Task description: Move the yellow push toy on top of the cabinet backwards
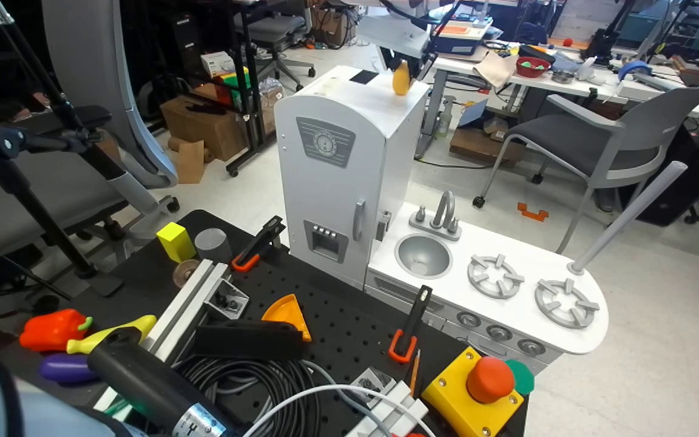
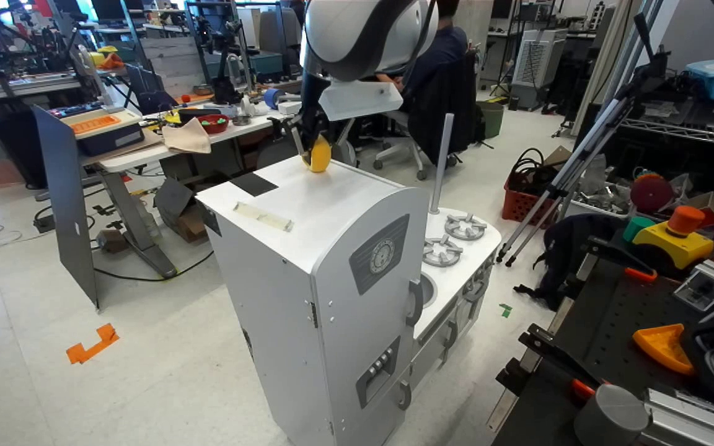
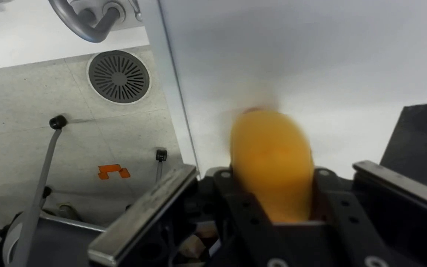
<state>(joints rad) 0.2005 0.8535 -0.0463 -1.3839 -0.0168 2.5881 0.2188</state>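
On one white cabinet [image 2: 332, 207], one yellow push toy [image 2: 320, 155].
It is egg-shaped, gripped, one tool [image 3: 275, 168] closed around it.

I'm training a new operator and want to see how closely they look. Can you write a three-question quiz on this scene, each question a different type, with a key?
1. Multiple choice: Where is the yellow push toy in relation to the white cabinet?
A) At its foot
B) At its top
C) Against its front

2. True or false: In the wrist view, the yellow push toy shows between the fingers, which are closed on it.

3. Count: How many grey burners show in both exterior views?

Key:
1. B
2. True
3. Two
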